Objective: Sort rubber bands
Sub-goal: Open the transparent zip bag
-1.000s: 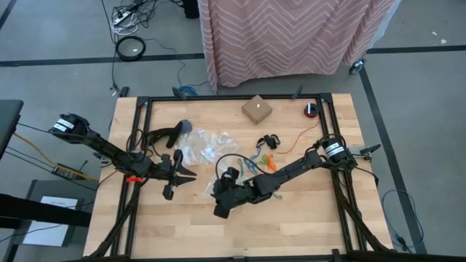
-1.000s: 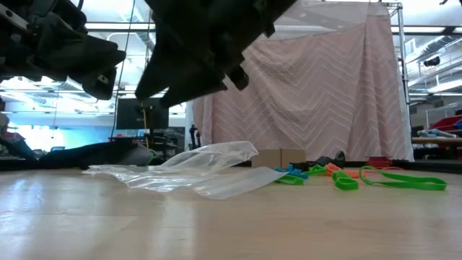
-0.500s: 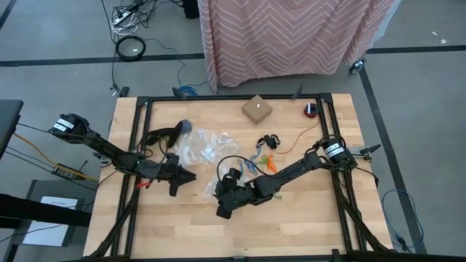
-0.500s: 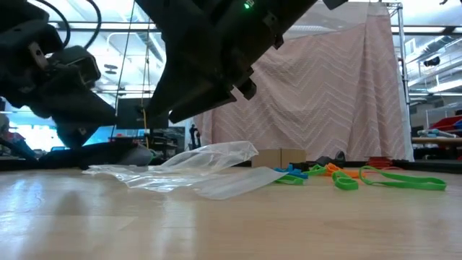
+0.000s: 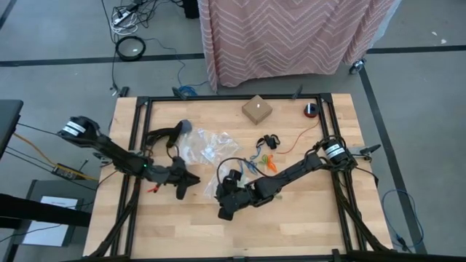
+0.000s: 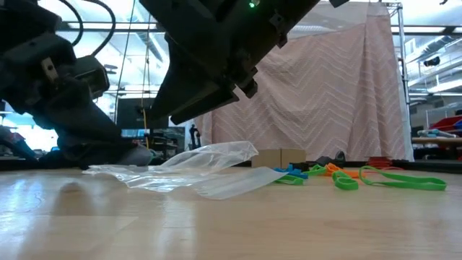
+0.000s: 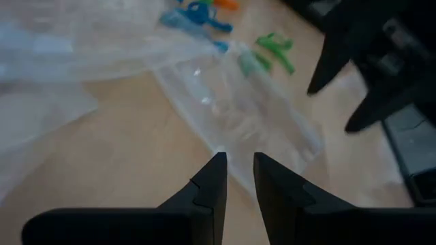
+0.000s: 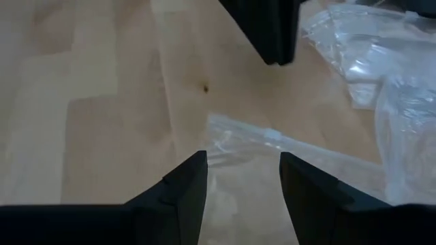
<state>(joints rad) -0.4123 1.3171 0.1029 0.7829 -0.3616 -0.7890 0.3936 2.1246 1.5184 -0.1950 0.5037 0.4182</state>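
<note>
1. The left gripper (image 5: pixel 191 180) has been swung rightward toward the clear bags (image 5: pixel 207 148), fingers narrowly parted, nothing held.
2. The right gripper (image 5: pixel 223 212) is seen open, empty.
3. Rubber bands (image 5: pixel 266 157) lie at its two o'clock.

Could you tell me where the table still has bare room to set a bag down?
The near strip of table, nearer than both pincers, is bare wood, as is the far left corner beyond the black handle. The middle is crowded: clear bags, rubber bands, left pincer and right pincer.
</note>
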